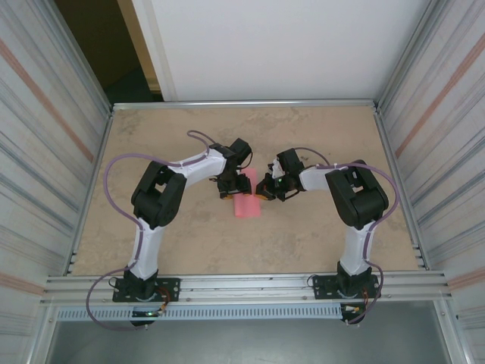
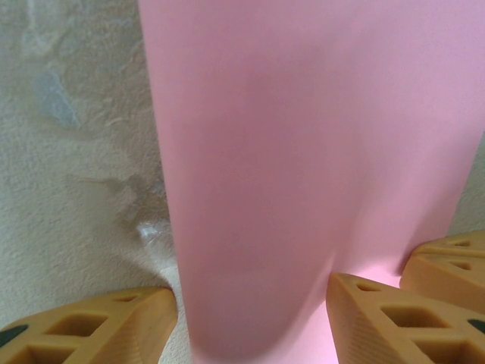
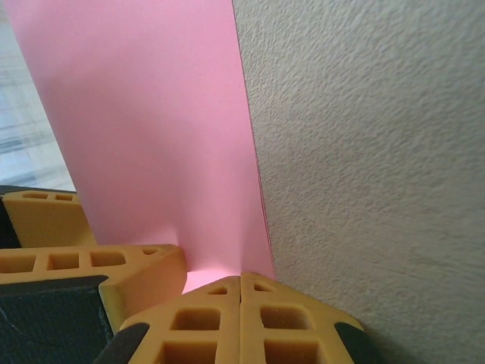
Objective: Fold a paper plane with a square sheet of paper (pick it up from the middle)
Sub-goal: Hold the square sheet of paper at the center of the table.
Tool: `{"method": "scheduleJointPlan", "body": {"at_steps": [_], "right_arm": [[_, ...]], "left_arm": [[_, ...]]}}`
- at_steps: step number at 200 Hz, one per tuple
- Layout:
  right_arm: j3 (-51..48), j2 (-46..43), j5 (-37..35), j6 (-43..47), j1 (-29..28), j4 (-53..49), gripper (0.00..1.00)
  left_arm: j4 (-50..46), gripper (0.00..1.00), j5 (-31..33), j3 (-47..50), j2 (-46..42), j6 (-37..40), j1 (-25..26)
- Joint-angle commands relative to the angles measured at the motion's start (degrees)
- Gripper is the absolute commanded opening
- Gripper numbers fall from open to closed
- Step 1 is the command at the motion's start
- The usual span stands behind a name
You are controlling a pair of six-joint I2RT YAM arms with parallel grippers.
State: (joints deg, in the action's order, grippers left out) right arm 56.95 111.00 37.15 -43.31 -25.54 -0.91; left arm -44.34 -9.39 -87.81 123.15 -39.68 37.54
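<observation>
Right gripper [image 3: 241, 279] pinches 1 edge of the square sheet of paper [image 1: 246, 203]; left gripper [image 2: 251, 297], unclenched, straddles its curl. Fold 1 likely underway; next, flatten the crease.

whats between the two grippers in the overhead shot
The pink paper. In the top view its middle sits between the left gripper and the right gripper, with no bare table between them.

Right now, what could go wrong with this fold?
The right end effector pinches the square sheet of paper only near its edge, so a tug could slip or tear it. The sheet bows uncreased between the fingers of the left end effector; flattening it may crease crooked.
</observation>
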Motion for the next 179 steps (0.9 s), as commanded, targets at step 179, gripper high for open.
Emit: {"method": "scheduleJointPlan", "body": {"at_steps": [179], "right_arm": [[-0.9,6.8,-8.1,2.1,-0.3,-10.7,0.0]], "left_arm": [[20.9,0.33,-13.9,11.5,-19.0,0.8,-0.3]]}}
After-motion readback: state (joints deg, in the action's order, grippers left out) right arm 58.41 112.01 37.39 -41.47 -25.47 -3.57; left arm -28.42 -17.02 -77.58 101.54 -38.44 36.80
